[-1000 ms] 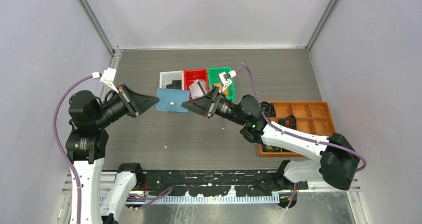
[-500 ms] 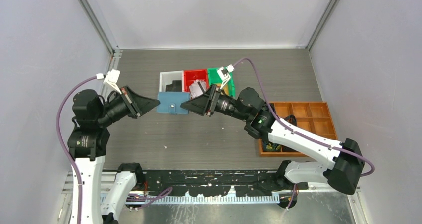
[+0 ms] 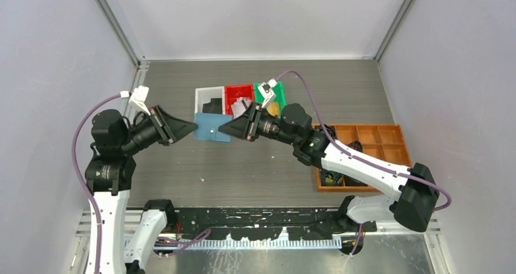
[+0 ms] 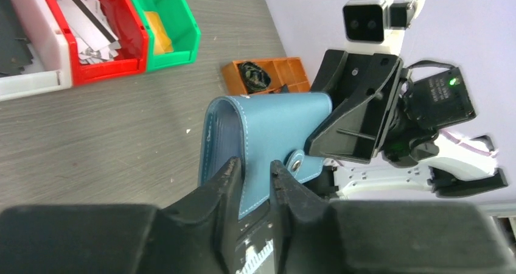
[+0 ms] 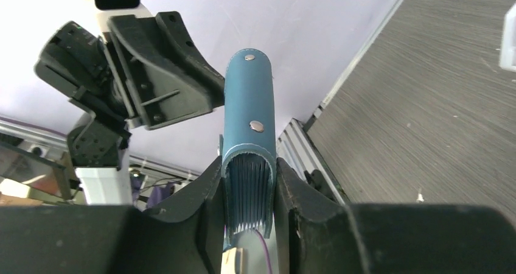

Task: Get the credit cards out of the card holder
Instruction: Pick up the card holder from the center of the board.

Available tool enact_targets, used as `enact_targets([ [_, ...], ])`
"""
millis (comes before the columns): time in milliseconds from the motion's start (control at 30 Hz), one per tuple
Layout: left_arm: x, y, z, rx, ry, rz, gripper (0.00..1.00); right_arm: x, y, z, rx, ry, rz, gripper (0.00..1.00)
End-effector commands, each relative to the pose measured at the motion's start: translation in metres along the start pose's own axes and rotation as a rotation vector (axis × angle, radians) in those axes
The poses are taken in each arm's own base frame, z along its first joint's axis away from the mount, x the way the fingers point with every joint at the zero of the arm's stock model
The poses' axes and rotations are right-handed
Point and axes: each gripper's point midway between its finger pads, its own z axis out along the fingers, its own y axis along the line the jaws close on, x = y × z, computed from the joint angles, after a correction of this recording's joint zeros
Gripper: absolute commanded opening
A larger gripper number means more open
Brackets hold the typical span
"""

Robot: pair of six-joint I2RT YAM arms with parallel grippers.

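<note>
Card holder (image 3: 212,128) hung folded above the tabletop (image 3: 255,164), just before the bins (image 3: 238,87). Over the last second my right jaws had pushed further onto its folded end, clamping it. Left jaws stood open at the holder's left end. Judged ready to pull open; cards not reachable yet.

I read the work surface as a grey wood-grain table (image 3: 255,164). Standing directly on it in the far half is a touching row: white bin (image 3: 198,97), red bin (image 3: 239,87), green bin (image 3: 281,97). An orange compartment tray (image 3: 365,126) lies to the right. A small white scrap (image 3: 202,178) lies nearer me.
</note>
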Motion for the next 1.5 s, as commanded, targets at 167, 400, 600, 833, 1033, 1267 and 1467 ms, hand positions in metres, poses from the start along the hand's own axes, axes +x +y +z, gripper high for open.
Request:
enact_targets([
  [167, 0.008, -0.001, -0.015, -0.012, 0.126, 0.309, 1.00, 0.002, 0.060, -0.035, -0.047, 0.234, -0.307, 0.01],
  [400, 0.049, -0.018, -0.029, 0.217, 0.326, 0.421, 1.00, 0.054, 0.053, -0.046, -0.082, 0.650, -0.359, 0.01],
  [600, 0.075, -0.033, -0.040, 0.370, 0.374, 0.351, 1.00, 0.072, 0.051, -0.033, -0.080, 0.772, -0.433, 0.01],
  [833, 0.105, -0.028, -0.046, 0.420, 0.512, 0.302, 0.90, 0.072, 0.057, -0.033, -0.085, 0.862, -0.511, 0.01],
  [1033, 0.114, -0.024, -0.051, 0.406, 0.516, 0.358, 0.86, 0.067, 0.058, -0.027, -0.084, 0.882, -0.540, 0.01],
  [1267, 0.113, -0.018, -0.046, 0.371, 0.487, 0.351, 0.44, 0.064, 0.064, -0.018, -0.102, 0.873, -0.537, 0.08],
  [1467, 0.100, -0.014, -0.037, 0.317, 0.407, 0.380, 0.11, 0.056, 0.069, -0.010, -0.100, 0.787, -0.525, 0.55],
])
